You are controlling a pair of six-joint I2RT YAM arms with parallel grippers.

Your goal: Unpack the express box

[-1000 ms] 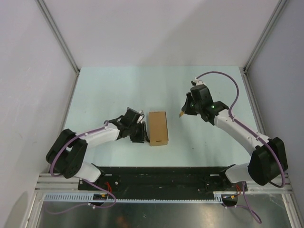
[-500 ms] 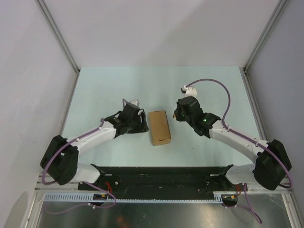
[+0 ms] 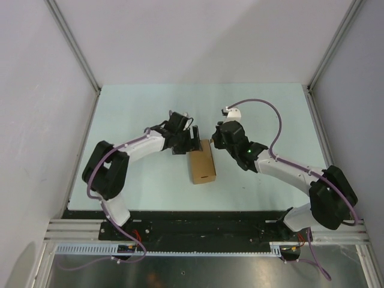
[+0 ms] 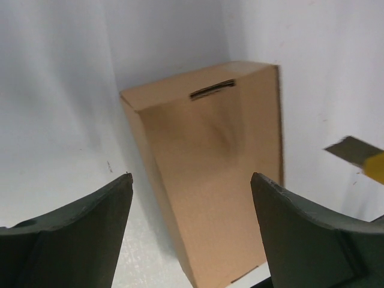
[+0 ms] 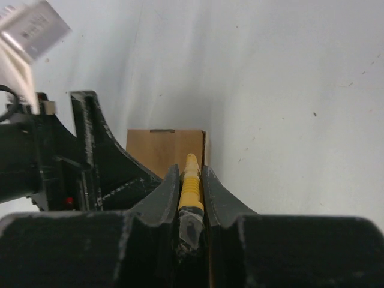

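The express box (image 3: 201, 162), a plain brown cardboard box, lies closed on the pale table, long side running near to far. It fills the left wrist view (image 4: 210, 174) and shows beyond the jaws in the right wrist view (image 5: 162, 150). My left gripper (image 3: 193, 141) is open and empty, its jaws spread over the box's far end. My right gripper (image 3: 214, 139) is shut on a yellow-and-black utility knife (image 5: 189, 183), held at the box's far right corner. The knife's tip shows at the right of the left wrist view (image 4: 360, 157).
Grey walls with metal corner posts (image 3: 75, 48) enclose the table on the left, right and back. A black rail (image 3: 198, 223) runs along the near edge by the arm bases.
Both grippers have moved in toward the box's far end. The left went up and right from the box's left side; the right swung left with the knife. The box has turned slightly.
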